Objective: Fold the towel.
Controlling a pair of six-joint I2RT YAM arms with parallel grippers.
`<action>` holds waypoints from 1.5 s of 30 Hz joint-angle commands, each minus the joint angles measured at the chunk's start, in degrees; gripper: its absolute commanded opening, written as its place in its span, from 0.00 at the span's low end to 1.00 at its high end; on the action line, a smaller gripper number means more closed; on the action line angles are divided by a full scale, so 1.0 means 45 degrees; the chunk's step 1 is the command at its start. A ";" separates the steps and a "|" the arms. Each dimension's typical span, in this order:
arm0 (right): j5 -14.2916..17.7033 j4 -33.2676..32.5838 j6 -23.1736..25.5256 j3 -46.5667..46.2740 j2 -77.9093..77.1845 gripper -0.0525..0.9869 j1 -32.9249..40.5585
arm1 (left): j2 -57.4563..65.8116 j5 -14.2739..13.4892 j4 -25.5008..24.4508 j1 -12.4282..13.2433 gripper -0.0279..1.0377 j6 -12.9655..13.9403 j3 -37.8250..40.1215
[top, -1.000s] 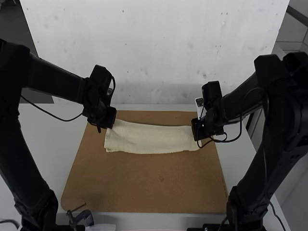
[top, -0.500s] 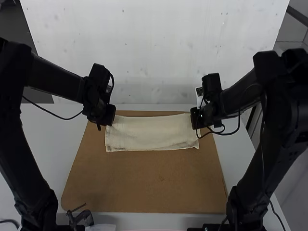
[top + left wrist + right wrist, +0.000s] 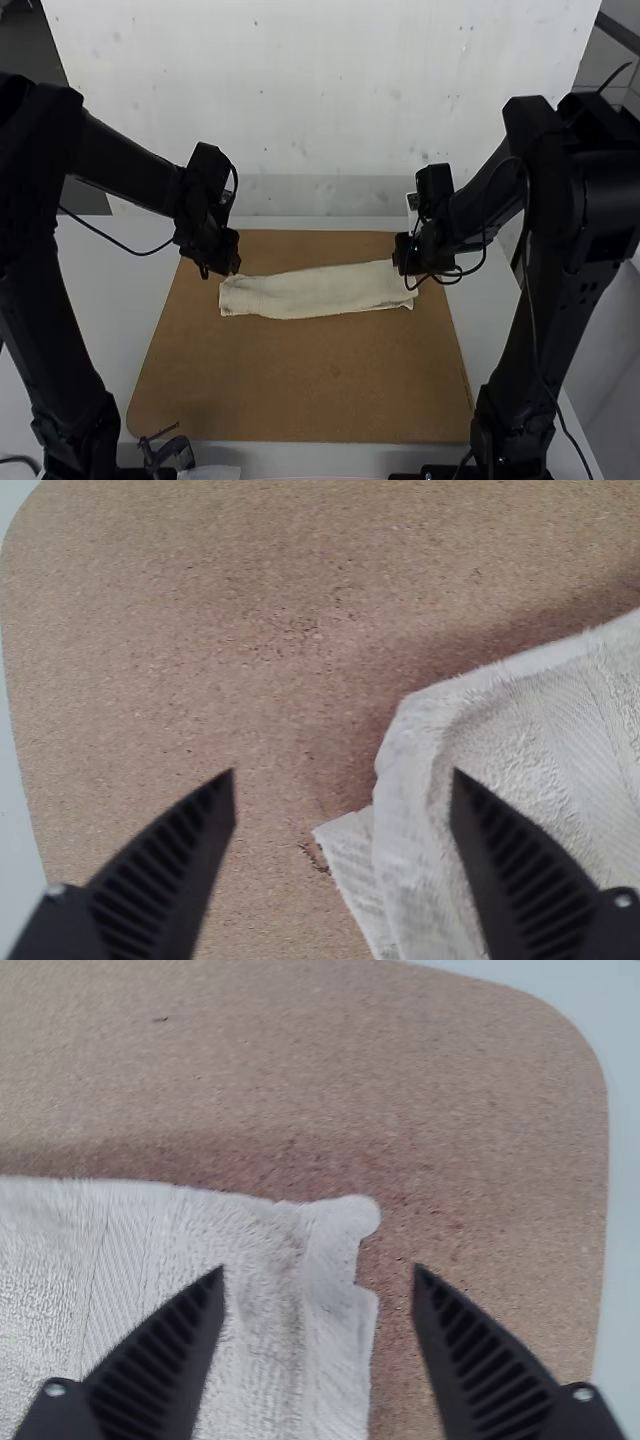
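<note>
High view: towel [image 3: 318, 292], one, folded to a narrow strip on the far half of the board [image 3: 310, 385]; long axis left to right, right end angled slightly farther off. Left gripper [image 3: 344, 776], at the board's far left: fingers wide, towel running off to its right. Right gripper [image 3: 319, 1271], at the board's far right: fingers wide, towel running left. Each end nearest its own arm.

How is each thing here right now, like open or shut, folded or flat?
Towel: folded over into a long strip
Left gripper: open, at the towel's left end
Right gripper: open, at its right end
Brown board: flat on the table
</note>
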 commanded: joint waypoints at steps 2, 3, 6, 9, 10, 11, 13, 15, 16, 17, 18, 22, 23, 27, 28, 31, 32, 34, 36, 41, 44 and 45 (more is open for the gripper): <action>0.0311 0.0111 0.0767 0.0287 -0.0710 0.98 -0.0610 | -0.0095 -0.0272 0.0048 0.0570 0.98 0.0298 0.0432; 0.0253 0.0091 0.0884 0.0267 -0.0847 0.98 -0.0688 | -0.0213 -0.0233 0.0048 0.0707 0.98 0.0298 0.0471; -0.0158 -0.0124 0.1197 0.0170 -0.1355 0.98 -0.0884 | -0.0955 -0.0214 0.0087 0.1039 0.97 0.0298 0.0471; -0.0607 -0.1179 0.1431 0.0189 -0.1609 0.96 -0.0962 | -0.1658 -0.0174 0.0126 0.1469 0.97 0.0240 0.0471; -0.0783 -0.1530 0.1607 0.0228 -0.1609 0.96 -0.0962 | -0.1873 -0.0077 0.0126 0.1625 0.97 0.0201 0.0471; -0.0958 -0.1940 0.1724 0.0306 -0.1589 0.94 -0.0962 | -0.2088 0.0040 0.0126 0.1703 0.97 0.0162 0.0451; -0.1036 -0.2565 0.1958 0.0424 -0.1316 0.94 -0.0942 | -0.2517 0.0079 0.0126 0.1801 0.97 0.0123 0.0412; -0.1056 -0.3171 0.2134 0.0658 -0.0808 0.94 -0.0942 | -0.2869 0.0099 0.0145 0.1801 0.97 0.0123 0.0295; -0.1076 -0.3327 0.2290 0.0756 -0.0573 0.94 -0.0942 | -0.3025 0.0099 0.0165 0.1801 0.97 0.0103 0.0237; -0.1115 -0.3346 0.2329 0.0814 -0.0339 0.94 -0.0942 | -0.3142 0.0099 0.0263 0.1801 0.97 0.0103 0.0159; -0.1134 -0.3346 0.2349 0.0873 -0.0105 0.94 -0.0942 | -0.3259 0.0099 0.0399 0.1801 0.97 0.0103 0.0100; -0.1232 -0.3327 0.2544 0.1224 0.0735 0.94 -0.0884 | -0.3396 0.0099 0.0712 0.1820 0.97 0.0123 -0.0154; -0.1232 -0.3307 0.2603 0.1322 0.0969 0.94 -0.0845 | -0.3396 0.0099 0.0790 0.1820 0.97 0.0123 -0.0174; -0.1232 -0.3346 0.2994 0.1634 0.1712 0.85 -0.0434 | -0.3357 0.0275 0.1102 0.1820 0.97 0.0123 -0.0193; -0.1232 -0.3346 0.3072 0.1693 0.1848 0.80 -0.0298 | -0.3338 0.0451 0.1220 0.1840 0.97 0.0142 -0.0213; -0.1173 -0.3405 0.3247 0.1771 0.2102 0.60 0.0073 | -0.3357 0.0626 0.1239 0.1859 0.97 0.0142 -0.0232; -0.1154 -0.3386 0.3326 0.1830 0.2259 0.52 0.0152 | -0.3357 0.0665 0.1239 0.1899 0.97 0.0142 -0.0252; -0.0939 -0.3386 0.3423 0.1908 0.2454 0.34 0.0210 | -0.3435 0.0744 0.1317 0.2016 0.97 0.0103 -0.0330; -0.0646 -0.3425 0.3423 0.2025 0.2571 0.17 0.0230 | -0.3630 0.0900 0.1473 0.2094 0.97 0.0123 -0.0486; -0.0470 -0.3952 0.3521 0.2240 0.2591 0.07 0.0171 | -0.3963 0.1212 0.1649 0.2172 0.97 0.0142 -0.0740; -0.0431 -0.4128 0.3658 0.2279 0.2512 0.07 0.0171 | -0.4060 0.1486 0.1942 0.2270 0.96 0.0201 -0.0916; -0.0372 -0.4147 0.3658 0.2279 0.2493 0.07 0.0171 | -0.4041 0.1466 0.2020 0.2250 0.96 0.0220 -0.0935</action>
